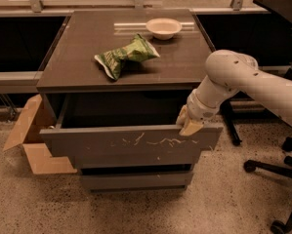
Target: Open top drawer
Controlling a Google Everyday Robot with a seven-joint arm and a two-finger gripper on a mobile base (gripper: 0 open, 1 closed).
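Observation:
The top drawer [131, 145] is a wide dark grey panel with whitish scratches across its middle. It stands pulled well out from the cabinet, and its dark inside [121, 111] shows under the top. My gripper [188, 123] is at the drawer's upper right corner, its tan fingertips [190, 127] hooked over the front panel's top edge. The white arm [243, 82] reaches in from the right.
On the cabinet top [77, 57] lie a green chip bag [126, 56] and a white bowl [163, 27]. A narrower lower drawer front [135, 181] sits below. An open cardboard box [31, 140] stands at the left. Office chair legs and wheels [277, 179] stand at the right.

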